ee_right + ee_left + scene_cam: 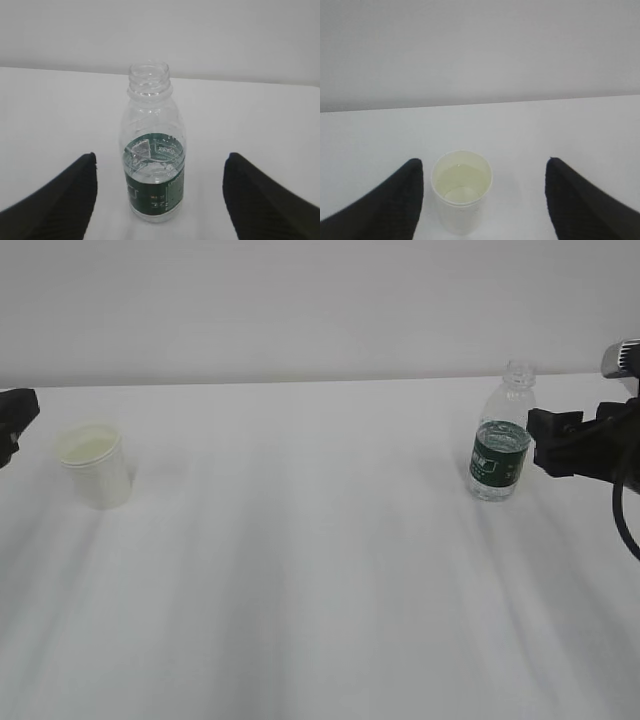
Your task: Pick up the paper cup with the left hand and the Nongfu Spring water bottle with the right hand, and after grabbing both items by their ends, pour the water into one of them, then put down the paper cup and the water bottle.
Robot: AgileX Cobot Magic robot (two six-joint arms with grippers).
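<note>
You are looking at a wide white table (320,570) that is filling most of the exterior view, with a plain pale wall (320,300) rising behind it.

Your right hand (545,445) is reaching in from the right edge, its black fingers sitting just beside the Nongfu Spring water bottle (500,435). In the right wrist view the two fingers (60,200) are standing wide apart on either side of the bottle (152,155) and are touching nothing, so this claw is open and empty.

Your left hand (12,425) is only partly showing at the left edge of the exterior view, near the paper cup (95,465) but apart from it. In the left wrist view its fingers (385,205) are spread wide with the cup (461,192) standing between them, nearer the left finger, and no contact is showing; this claw is open too.

The bottle is standing upright on the table's right side, uncapped, with its dark green label band around the lower half and the water (152,175) sitting at about label height.

The cup is standing upright on the far left, well apart from the bottle, and clear liquid is showing inside it.
</note>
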